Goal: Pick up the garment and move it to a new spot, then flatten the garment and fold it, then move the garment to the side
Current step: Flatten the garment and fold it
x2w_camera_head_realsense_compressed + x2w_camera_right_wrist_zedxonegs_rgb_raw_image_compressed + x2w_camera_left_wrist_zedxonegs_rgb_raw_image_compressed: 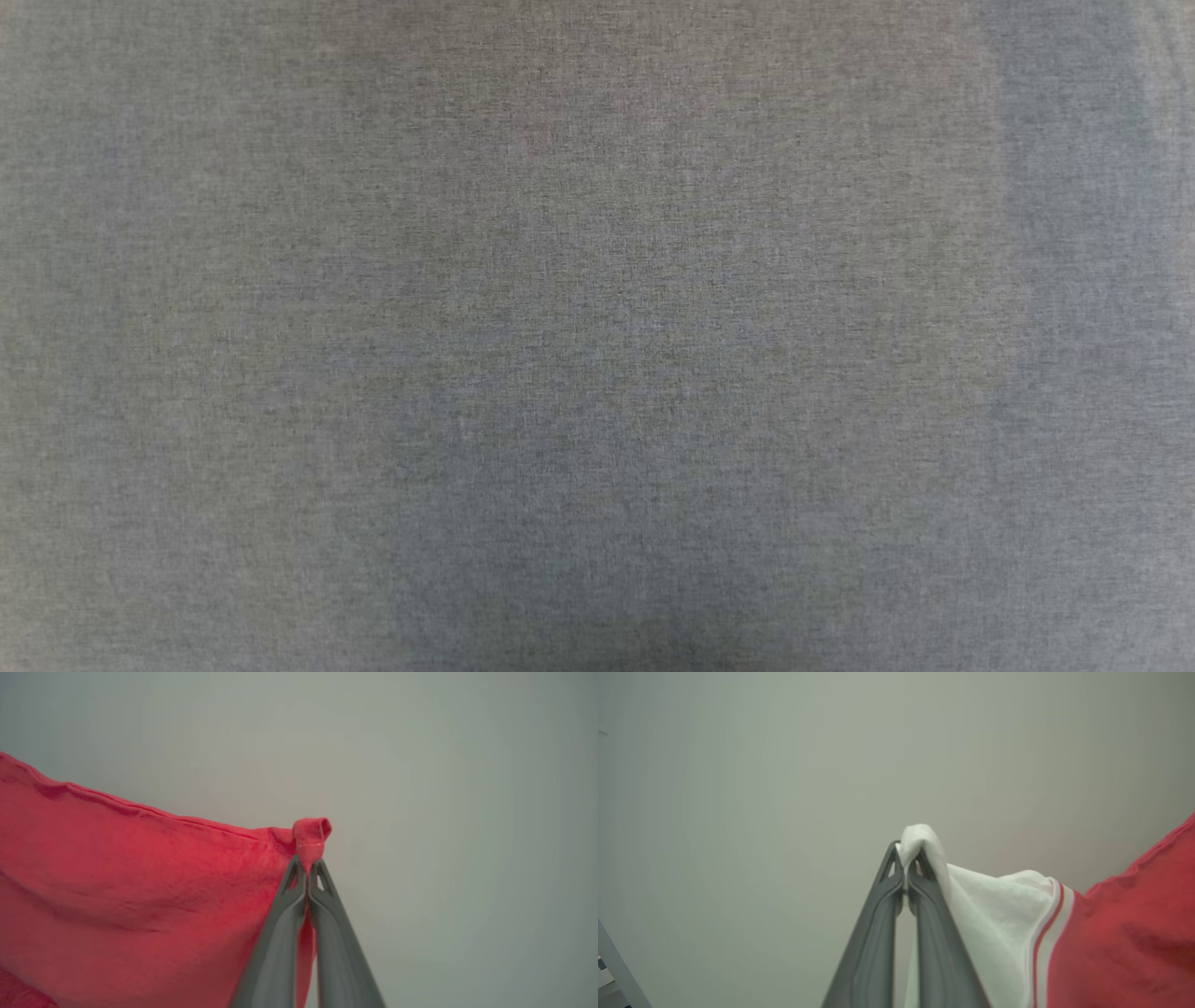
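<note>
Head view: a grey woven surface (597,336), judged to be the work area where the shirt must be laid. Left wrist view: the left gripper (906,865), fingers pressed together, pinches a fold of the white sleeve (994,914) of the garment (1125,933), seen against a pale plain background. Right wrist view: the right gripper (307,868), likewise closed, pinches a red corner (310,835), with the cloth stretching away towards the other arm. The pickup appears done; placing, flattening, folding and moving aside remain.

Soft, even light is seen; faint bluish shadow bands are cast across the grey surface (597,336); wrist-view corners are darkened.
</note>
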You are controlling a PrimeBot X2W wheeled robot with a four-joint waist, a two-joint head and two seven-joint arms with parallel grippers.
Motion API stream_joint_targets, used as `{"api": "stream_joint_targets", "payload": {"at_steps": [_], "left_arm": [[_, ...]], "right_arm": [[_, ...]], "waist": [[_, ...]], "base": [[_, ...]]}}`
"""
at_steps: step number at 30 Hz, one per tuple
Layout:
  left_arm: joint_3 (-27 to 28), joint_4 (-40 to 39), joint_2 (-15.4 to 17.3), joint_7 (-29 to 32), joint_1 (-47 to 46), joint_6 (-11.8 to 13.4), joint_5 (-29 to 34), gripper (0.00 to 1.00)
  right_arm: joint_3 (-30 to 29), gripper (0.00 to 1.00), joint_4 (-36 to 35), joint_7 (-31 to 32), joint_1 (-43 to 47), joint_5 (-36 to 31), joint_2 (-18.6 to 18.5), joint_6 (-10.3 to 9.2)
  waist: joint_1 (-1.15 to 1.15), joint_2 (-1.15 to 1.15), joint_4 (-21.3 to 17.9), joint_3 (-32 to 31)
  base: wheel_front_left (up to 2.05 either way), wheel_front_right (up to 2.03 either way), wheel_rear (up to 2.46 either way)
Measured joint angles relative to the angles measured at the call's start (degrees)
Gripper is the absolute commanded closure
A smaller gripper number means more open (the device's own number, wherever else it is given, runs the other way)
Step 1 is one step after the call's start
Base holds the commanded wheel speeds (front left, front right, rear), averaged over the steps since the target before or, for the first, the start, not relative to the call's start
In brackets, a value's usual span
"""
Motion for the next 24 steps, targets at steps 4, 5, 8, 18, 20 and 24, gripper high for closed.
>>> {"api": "stream_joint_targets", "payload": {"at_steps": [4,5,8,18,20,24], "left_arm": [[-0.8,0.6,1.1,-0.9,5.3,0.0,-2.3,1.00],[-1.0,0.5,1.4,-1.1,6.7,0.0,-2.6,1.00],[-2.0,-0.7,2.5,-1.2,12.3,0.0,-3.1,1.00],[-2.8,-12.0,6.3,-1.6,37.0,2.9,-6.0,1.00],[-2.8,-15.7,7.3,-1.6,42.9,4.7,-6.9,1.00],[-3.5,-23.4,10.0,-1.0,55.0,8.5,-8.9,1.00]], "right_arm": [[3.8,1.00,1.0,-2.1,4.7,3.8,0.0,0.00],[4.6,1.00,1.0,-2.6,5.8,4.5,0.0,0.00],[7.8,1.00,0.6,-3.7,9.8,7.2,0.0,0.00],[18.1,1.00,-4.0,-5.4,25.4,16.4,-2.3,0.00],[20.2,1.00,-5.7,-5.6,29.0,18.1,-3.4,0.00],[24.2,1.00,-9.0,-6.2,36.2,20.7,-6.2,0.00]], "waist": [[0.00,0.00,0.1,-0.7],[0.00,0.00,0.1,-1.0],[0.00,0.00,0.2,-2.3],[-0.01,0.00,0.8,-9.1],[-0.01,0.00,1.0,-10.8],[-0.02,0.00,1.4,-14.1]], "base": [[0.00,0.00,0.00],[0.00,0.00,0.00],[0.00,0.00,0.00],[0.00,0.00,0.00],[0.00,0.00,0.00],[0.00,0.00,0.00]]}}
